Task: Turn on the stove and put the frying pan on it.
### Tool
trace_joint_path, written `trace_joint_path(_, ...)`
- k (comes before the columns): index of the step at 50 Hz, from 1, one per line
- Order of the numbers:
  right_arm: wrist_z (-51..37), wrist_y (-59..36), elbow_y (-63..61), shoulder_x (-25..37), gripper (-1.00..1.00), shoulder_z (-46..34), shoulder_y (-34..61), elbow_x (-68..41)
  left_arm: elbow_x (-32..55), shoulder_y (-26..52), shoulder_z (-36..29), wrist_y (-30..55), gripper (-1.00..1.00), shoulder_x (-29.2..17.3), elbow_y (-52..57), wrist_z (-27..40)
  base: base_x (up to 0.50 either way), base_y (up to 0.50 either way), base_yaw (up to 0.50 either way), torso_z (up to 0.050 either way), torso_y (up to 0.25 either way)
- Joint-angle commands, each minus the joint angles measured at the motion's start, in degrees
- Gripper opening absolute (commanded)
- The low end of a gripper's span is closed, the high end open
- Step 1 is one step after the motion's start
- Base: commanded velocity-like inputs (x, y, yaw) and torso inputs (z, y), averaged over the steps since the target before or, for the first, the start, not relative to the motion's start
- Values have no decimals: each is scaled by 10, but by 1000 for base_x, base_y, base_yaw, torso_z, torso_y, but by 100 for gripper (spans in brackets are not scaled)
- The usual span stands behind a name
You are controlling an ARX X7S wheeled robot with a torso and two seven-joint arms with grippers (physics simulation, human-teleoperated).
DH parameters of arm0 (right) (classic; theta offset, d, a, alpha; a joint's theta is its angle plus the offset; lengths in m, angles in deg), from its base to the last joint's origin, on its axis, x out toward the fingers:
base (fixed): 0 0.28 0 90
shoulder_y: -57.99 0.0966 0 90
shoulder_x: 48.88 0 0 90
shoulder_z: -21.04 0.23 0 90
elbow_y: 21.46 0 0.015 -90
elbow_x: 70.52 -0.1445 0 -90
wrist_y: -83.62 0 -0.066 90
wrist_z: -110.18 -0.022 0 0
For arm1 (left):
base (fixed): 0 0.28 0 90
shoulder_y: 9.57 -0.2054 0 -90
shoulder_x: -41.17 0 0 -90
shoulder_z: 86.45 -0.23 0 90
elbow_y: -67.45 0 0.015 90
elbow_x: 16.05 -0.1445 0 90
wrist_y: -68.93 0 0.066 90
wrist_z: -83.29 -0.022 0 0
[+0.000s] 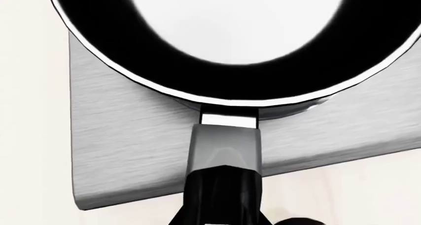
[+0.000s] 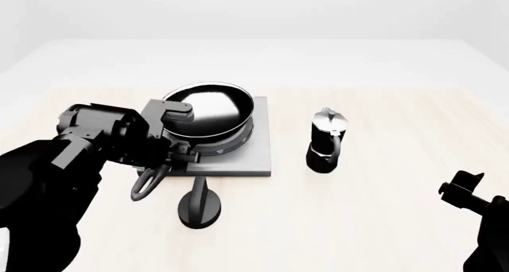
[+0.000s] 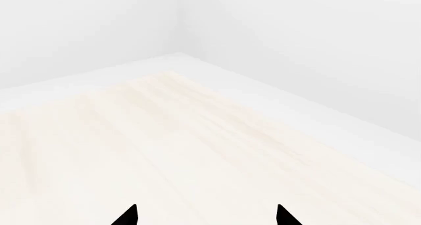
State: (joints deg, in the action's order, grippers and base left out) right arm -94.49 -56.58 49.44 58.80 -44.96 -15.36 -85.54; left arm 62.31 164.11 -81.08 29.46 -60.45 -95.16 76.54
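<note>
The frying pan (image 2: 208, 108), black with a glossy pale inside, sits on the flat grey stove hotplate (image 2: 254, 158). In the left wrist view the pan (image 1: 230, 22) fills the frame over the hotplate (image 1: 125, 151). Its dark grey handle (image 1: 224, 151) runs straight back under the camera. My left gripper (image 2: 171, 157) is shut on that handle (image 2: 151, 179), whose end points toward me. The black stove knob (image 2: 199, 205) stands on the table just in front of the hotplate. My right gripper (image 3: 206, 217) is open and empty, low at the right (image 2: 461, 191).
A black-and-silver moka pot (image 2: 326, 139) stands upright to the right of the hotplate. The pale wooden table (image 2: 382, 224) stretches wide to the right and front. The right wrist view shows only bare table (image 3: 164, 151) and white walls.
</note>
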Motion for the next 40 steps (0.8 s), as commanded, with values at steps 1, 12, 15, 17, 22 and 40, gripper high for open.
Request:
trace_joint_path(1, -1, 2, 0, 1, 100, 1, -1, -2, -19, -2, 21, 0, -100, 21, -22, -34, 0, 0, 0, 0, 0)
trace_joint_path(12, -1, 7, 4, 1, 100, 0, -4, -2, 34, 28, 66, 48, 100, -81, 181, 26, 0, 0, 0, 0, 0)
trace_joint_path(15, -2, 6, 5, 1, 100, -2, -3, -2, 67, 48, 89, 70, 100, -132, 289, 27, 0, 0, 0, 0, 0)
trace_joint_path(17, -2, 6, 6, 1, 100, -3, -3, -2, 88, 66, 102, 91, 100, -158, 344, 40, 0, 0, 0, 0, 0)
trace_joint_path(22, -3, 1, 1, 3, 100, -5, -2, -3, 161, 121, 141, 150, 100, -209, 434, 105, 0, 0, 0, 0, 2)
trace_joint_path(40, -6, -21, -25, 8, 100, -16, 5, -9, 430, 243, 279, 147, 100, -330, 699, 330, 0, 0, 0, 0, 0)
